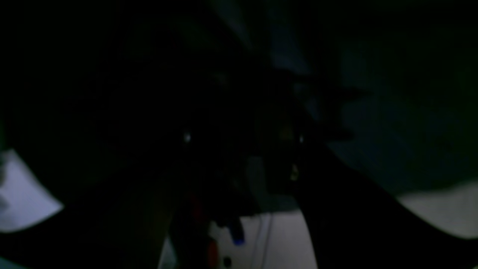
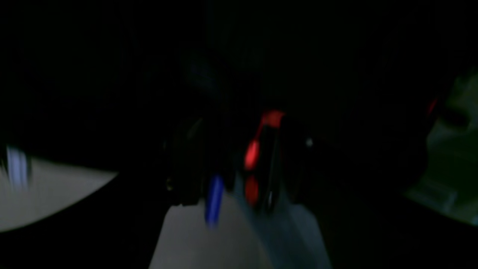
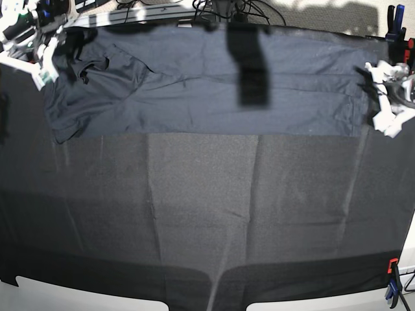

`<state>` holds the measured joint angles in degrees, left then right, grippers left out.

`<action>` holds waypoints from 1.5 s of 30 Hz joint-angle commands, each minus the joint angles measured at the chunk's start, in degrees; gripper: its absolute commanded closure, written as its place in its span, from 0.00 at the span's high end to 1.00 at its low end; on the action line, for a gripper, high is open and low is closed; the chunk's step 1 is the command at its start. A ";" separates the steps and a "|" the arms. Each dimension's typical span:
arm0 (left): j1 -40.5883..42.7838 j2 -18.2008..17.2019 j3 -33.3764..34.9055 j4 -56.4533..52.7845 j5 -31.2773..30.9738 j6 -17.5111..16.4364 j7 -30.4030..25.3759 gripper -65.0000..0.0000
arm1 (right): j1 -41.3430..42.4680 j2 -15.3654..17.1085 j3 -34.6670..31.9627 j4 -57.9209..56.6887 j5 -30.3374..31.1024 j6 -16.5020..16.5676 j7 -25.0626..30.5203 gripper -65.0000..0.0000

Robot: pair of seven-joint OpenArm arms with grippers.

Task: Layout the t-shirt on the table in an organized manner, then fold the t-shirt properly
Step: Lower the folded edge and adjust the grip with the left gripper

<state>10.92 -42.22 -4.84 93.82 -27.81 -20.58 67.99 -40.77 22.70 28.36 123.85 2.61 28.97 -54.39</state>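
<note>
A dark navy-grey t-shirt [image 3: 194,91] lay stretched across the far half of the bench [image 3: 207,220], spread wide from one side to the other on the black cloth that covered the surface. Its lower edge ran in a nearly straight line across the middle of the bench, while the part at the base view's left was bunched and creased, with folds gathered around what looked like a sleeve. A dark vertical shadow fell on the fabric near the far edge.

The right gripper [image 3: 45,61], a white assembly, sat at the far corner on that view's left, at the crumpled end of the shirt. The left gripper [image 3: 389,103] rested at the opposite end, at the shirt's edge on that view's right. Both pairs of jaws stood partly open; both were small in the base view, and both wrist views were almost entirely dark and blurred, showing only faint red and blue glints and pale patches.

A blue and orange clamp [image 3: 392,285] held the cloth at the near corner on the base view's right, and another clamp [image 3: 393,23] stood at the far corner on the same side.
</note>
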 commanded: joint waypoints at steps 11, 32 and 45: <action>-0.61 -1.09 -0.48 17.62 16.59 14.01 -14.69 0.34 | 1.90 0.79 0.55 6.43 14.60 -3.34 7.89 0.48; -0.42 8.57 -0.22 4.39 -11.10 -16.46 -8.13 0.34 | 1.86 0.76 0.55 6.43 14.56 -3.34 7.50 0.48; 2.84 10.75 -0.15 4.13 -11.32 -17.77 -2.32 0.34 | 1.86 0.79 0.55 6.43 14.56 -3.34 6.78 0.48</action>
<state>14.31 -30.48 -4.51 97.19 -38.70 -38.15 66.11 -38.89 22.72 28.34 129.34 16.73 26.70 -48.71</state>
